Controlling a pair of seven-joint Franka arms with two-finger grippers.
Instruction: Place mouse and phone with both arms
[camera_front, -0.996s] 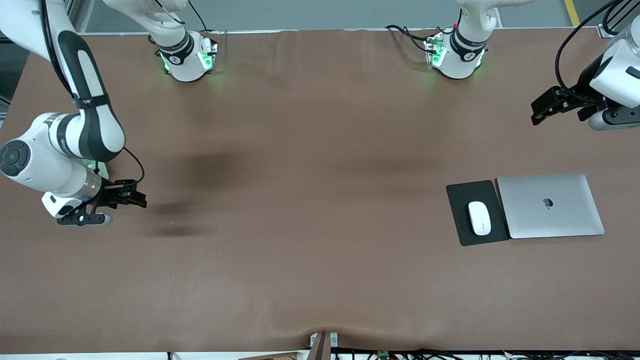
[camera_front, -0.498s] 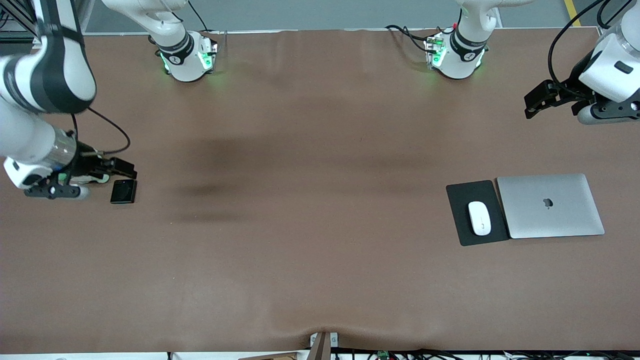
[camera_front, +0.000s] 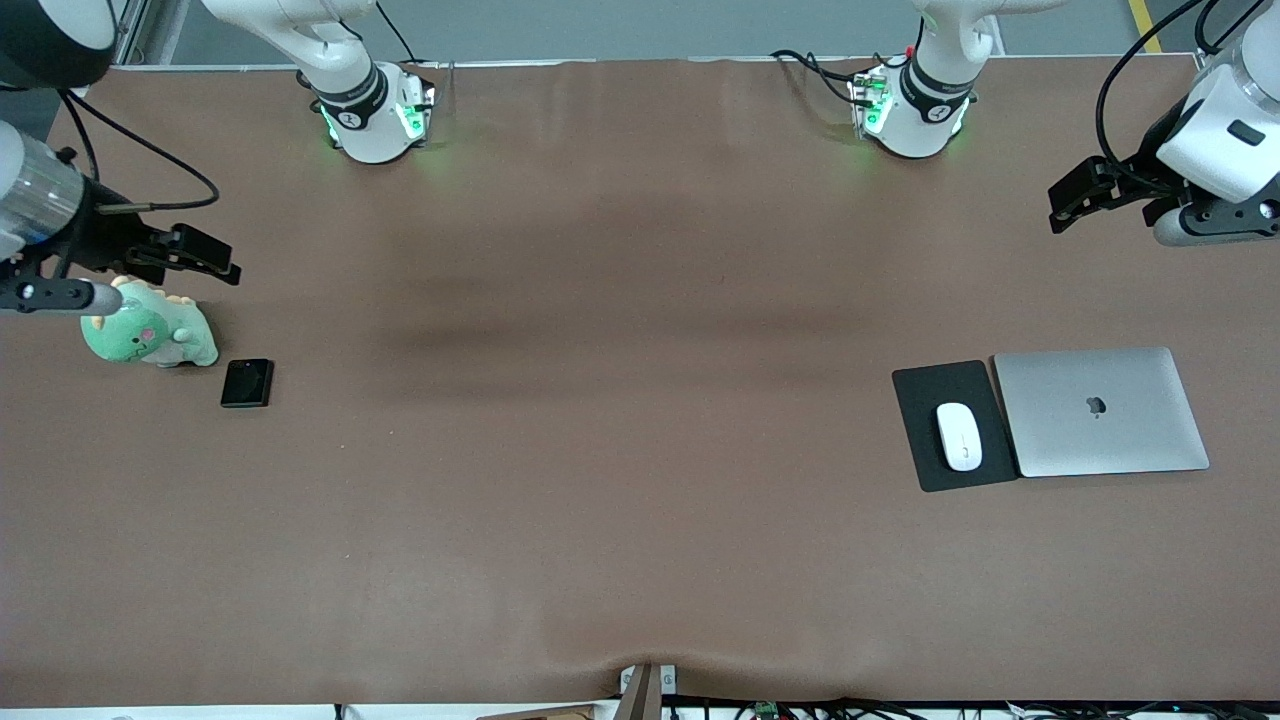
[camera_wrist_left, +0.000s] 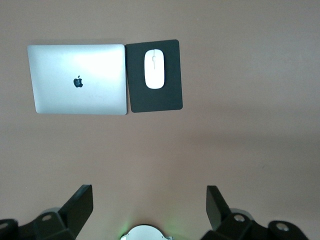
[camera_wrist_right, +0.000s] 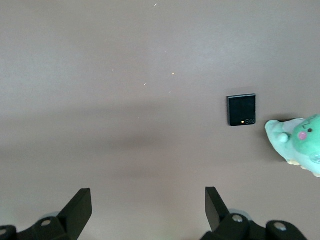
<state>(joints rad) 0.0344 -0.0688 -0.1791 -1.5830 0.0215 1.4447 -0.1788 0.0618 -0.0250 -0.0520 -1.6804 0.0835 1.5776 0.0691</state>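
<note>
Both grippers (camera_front: 1060, 208) (camera_front: 215, 262) empty, spread wide; mouse (camera_front: 958, 436) on pad (camera_front: 915, 400).

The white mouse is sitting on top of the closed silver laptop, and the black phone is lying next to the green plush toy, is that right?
Not quite. The mouse sits on the black mouse pad beside the closed silver laptop, not on the laptop; the front view and left wrist view both show this. The phone does lie next to the green plush toy.
</note>
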